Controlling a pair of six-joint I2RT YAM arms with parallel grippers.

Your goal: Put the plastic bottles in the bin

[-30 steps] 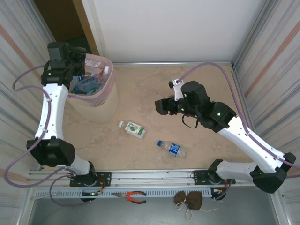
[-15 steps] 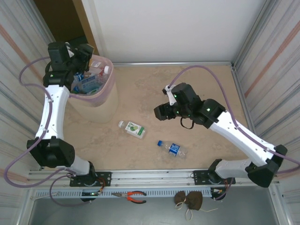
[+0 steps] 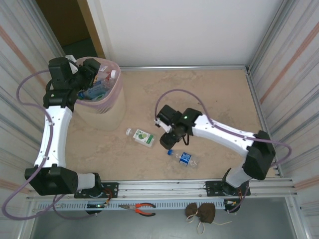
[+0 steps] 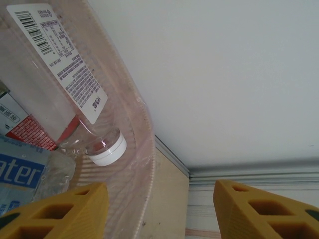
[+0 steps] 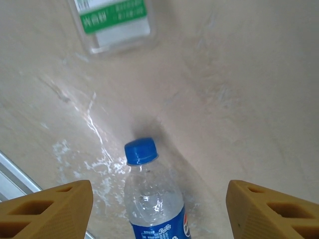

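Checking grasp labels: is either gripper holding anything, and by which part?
Nothing held. Left gripper open over the bin; right gripper open above the blue-capped bottle.

Your left arm (image 3: 55, 124) and right arm (image 3: 224, 134) are white with black joints. A lilac cable (image 3: 174, 90) loops off each. Your fingers (image 4: 65, 211) are ochre, pocketed.

Beige marbled counter (image 3: 209, 89) carries the bin (image 3: 102, 113), upright at far left. Two bottles lie flat, apart: green-labelled bottle (image 3: 141, 137) and blue-capped bottle (image 3: 183, 158).
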